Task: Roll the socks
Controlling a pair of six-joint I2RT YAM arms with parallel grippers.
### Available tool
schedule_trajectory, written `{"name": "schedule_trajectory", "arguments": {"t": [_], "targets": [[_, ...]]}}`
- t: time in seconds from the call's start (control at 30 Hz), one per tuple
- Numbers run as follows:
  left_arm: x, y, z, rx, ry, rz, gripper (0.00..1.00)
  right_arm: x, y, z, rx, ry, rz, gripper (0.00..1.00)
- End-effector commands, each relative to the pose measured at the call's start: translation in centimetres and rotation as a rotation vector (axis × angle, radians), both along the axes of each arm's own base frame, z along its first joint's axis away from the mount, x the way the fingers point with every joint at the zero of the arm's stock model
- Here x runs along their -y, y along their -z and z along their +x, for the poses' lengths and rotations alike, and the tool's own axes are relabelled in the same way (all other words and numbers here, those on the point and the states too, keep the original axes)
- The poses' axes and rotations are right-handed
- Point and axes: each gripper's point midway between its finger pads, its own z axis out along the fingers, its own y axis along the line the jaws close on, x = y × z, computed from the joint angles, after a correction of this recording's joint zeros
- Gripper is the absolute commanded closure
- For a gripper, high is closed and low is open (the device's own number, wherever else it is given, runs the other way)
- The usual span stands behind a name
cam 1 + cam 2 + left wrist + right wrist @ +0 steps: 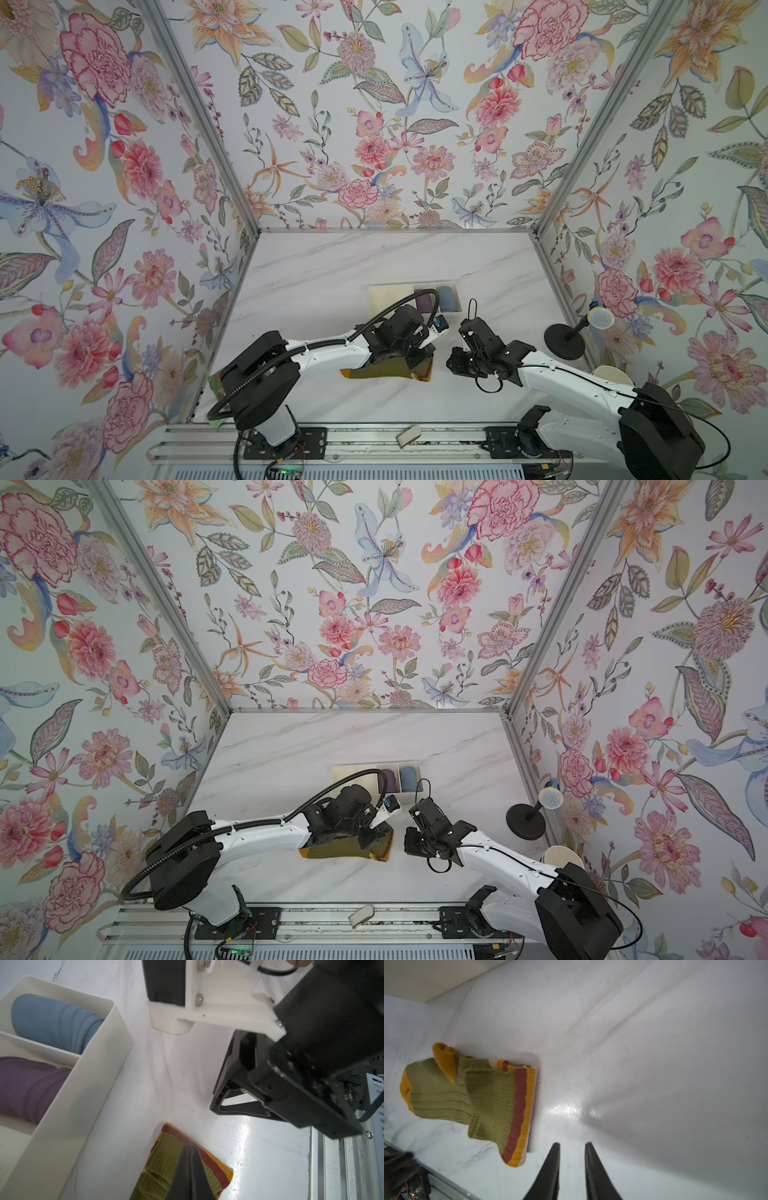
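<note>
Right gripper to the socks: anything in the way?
Nothing visible. In the right wrist view only bare table lies between the right gripper and the socks at their striped cuff. The shut left gripper hangs over that cuff end, though, and may crowd a grasp from above.

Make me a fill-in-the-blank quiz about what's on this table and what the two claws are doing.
1. In the tray, next to the purple sock roll, sits a ___ one.
2. The olive-green socks lie on the ___, outside the tray.
3. The right gripper has its jaws ___, holding nothing.
4. The left gripper is ___, over the socks' striped cuff.
Missing words: blue; table; open; shut.
</note>
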Motion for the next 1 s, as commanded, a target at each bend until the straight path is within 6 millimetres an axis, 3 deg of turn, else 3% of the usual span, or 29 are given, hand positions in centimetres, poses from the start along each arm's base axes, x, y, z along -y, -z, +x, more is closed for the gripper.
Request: {"name": "schedule_trajectory", "arguments": {"t": [0.0,0.57,0.97], "targets": [[-1.0,1.9,0.1,-0.016,-0.018,0.062,1.0,-0.5,-0.7,0.0,0.013,0.006,0.027,0.76],[-2.7,5.9,2.1,-0.022,-0.125,0.184,1.0,-1.1,-0.9,-0.9,0.013,-0.01,0.05,0.75],[-5.1,8.1,1.1,-0.095,-0.152,0.24,1.0,-2.4,-1.0,-1.3,0.005,-0.012,0.146,0.7]]}}
